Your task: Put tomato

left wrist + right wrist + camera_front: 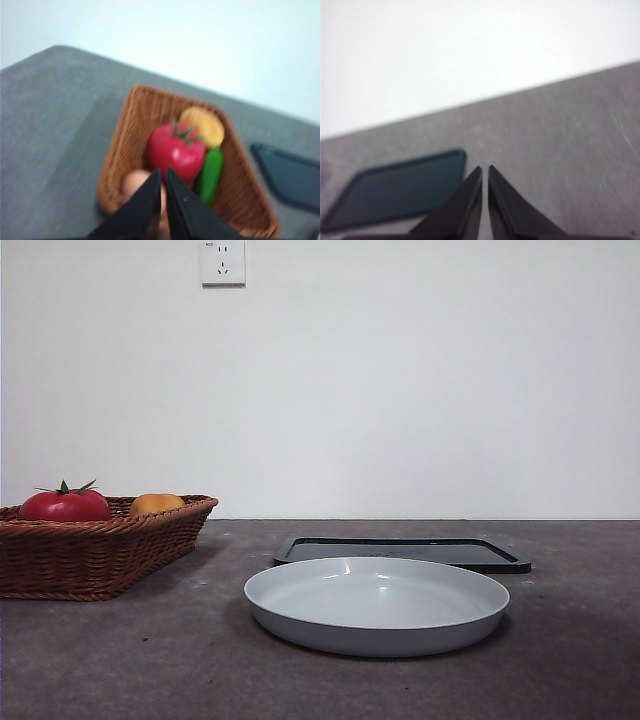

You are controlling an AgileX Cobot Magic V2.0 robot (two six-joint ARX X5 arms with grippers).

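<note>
Two arms: both are out of the front view, and each shows only in its own wrist view.
Left gripper: black jaws drawn together to a narrow slit, holding nothing, poised over the basket's near end.
Right gripper: black jaws likewise nearly closed and empty, above bare table, with the tray's corner near it.
Tomato: the glossy round red tomato with a dark green star-shaped stem lies in the basket at the far left of the scene, just past the left gripper's tips.
Basket: a brown woven wicker basket stands on the left of the table.
Basket contents: an orange-yellow round fruit sits right of the tomato; in the left wrist view it touches the tomato. A green elongated vegetable and a pale tan egg-like item also lie inside, blurred.
Plate: a pale grey-blue shallow round plate rests at centre, nearest the camera.
Tray: a flat black rectangular tray lies just behind the plate.
Table: a dark grey mottled tabletop carries everything.
Wall: a white wall with a white power socket stands behind.
</note>
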